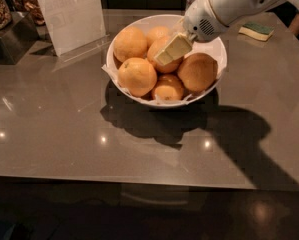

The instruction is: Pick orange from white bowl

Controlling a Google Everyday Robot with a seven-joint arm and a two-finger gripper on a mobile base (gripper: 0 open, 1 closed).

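The white bowl (217,45) stands on the grey table at the back centre, with crinkled paper at its rim. It holds several oranges. Large ones lie at the back left (130,43), front left (137,76) and right (197,71), and a smaller one lies at the front (167,87). My gripper (173,49) reaches in from the upper right. Its cream tip rests against the middle orange (170,65), which it partly hides.
A clear sign holder (69,14) stands behind and left of the bowl. A green and yellow sponge (256,30) lies at the back right. Dark containers (4,26) stand at the far left. The table's front edge (139,181) runs across the lower frame.
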